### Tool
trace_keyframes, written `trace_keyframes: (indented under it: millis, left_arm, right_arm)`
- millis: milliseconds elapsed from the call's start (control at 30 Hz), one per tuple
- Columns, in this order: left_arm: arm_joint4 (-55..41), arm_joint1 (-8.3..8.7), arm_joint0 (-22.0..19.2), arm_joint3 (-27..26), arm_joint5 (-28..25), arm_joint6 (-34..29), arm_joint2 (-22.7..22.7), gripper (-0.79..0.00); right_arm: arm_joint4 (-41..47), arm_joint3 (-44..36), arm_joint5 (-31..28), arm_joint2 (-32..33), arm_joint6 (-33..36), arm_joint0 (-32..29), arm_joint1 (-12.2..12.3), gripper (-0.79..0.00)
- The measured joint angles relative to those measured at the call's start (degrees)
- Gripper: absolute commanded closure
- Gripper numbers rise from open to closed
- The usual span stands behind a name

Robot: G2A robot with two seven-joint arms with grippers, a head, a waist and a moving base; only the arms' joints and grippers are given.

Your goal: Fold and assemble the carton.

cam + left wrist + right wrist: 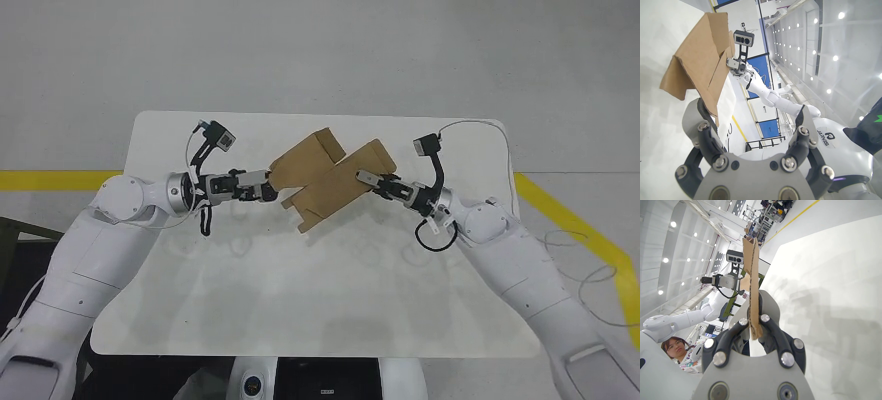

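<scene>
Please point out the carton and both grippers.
carton [343, 188], top view, its brown middle panel.
left gripper [752, 107], left wrist view, between open fingertips.
right gripper [754, 308], right wrist view, between fingertips clamping carton.

Brown carton [698, 56], left gripper [753, 108] spread wide

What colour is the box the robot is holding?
The carton is plain brown, clearest in the left wrist view.
</scene>
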Motion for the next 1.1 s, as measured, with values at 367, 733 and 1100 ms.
trace_keyframes:
  millis: [367, 733, 1100]
  left_arm:
    - [1.0, -0.88, 0.8, 1.3, -0.4, 2.6, -0.8, -0.625]
    - [1.2, -1.61, 1.3, 3.3, 1.4, 2.6, -1.3, -0.459]
    - [6.2, -2.05, 1.5, 4.3, 1.4, 3.5, -1.9, -0.336]
  right_arm:
    - [0.6, -0.7, -0.3, 0.1, 1.9, 0.0, -1.3, 0.000]
    - [0.4, -0.1, -0.6, 0.7, 2.9, 0.0, -2.3, 0.000]
    - [-0.2, 0.2, -0.7, 1.8, 3.7, -0.3, -3.0, 0.000]
